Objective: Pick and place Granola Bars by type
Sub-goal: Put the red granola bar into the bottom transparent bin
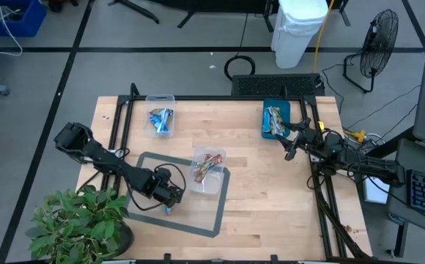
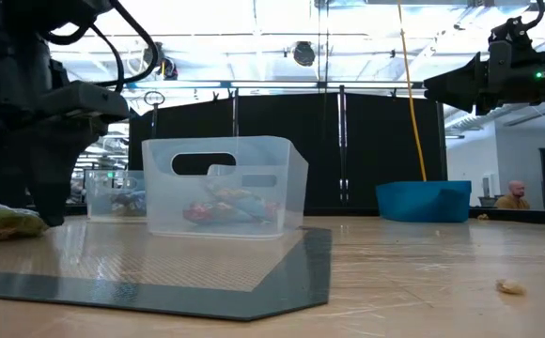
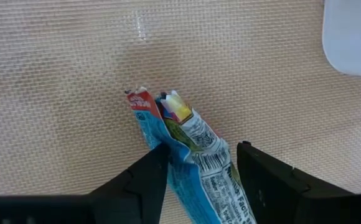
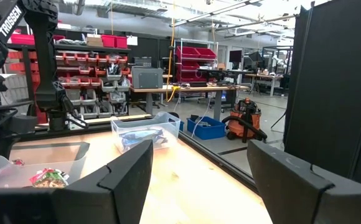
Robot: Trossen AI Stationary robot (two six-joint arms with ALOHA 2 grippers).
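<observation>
A blue granola bar (image 3: 190,163) lies on the woven grey mat (image 1: 143,163) at the near left of the tabletop (image 1: 271,198). It sits right between the fingers of the left claw (image 3: 200,167), its long axis running straight out ahead of the claw, crimped end farthest away. The fingers are spread, one touching each flank of the wrapper, not yet pinching as far as I can judge. The tub of blue bars (image 1: 161,117) stands well apart at the far left, beyond the nearer tub of red-and-green bars (image 1: 207,170). The left arm is plainly the nearer one. The right claw (image 4: 199,177) hovers spread, up by the teal tray (image 1: 276,119) at the far right.
</observation>
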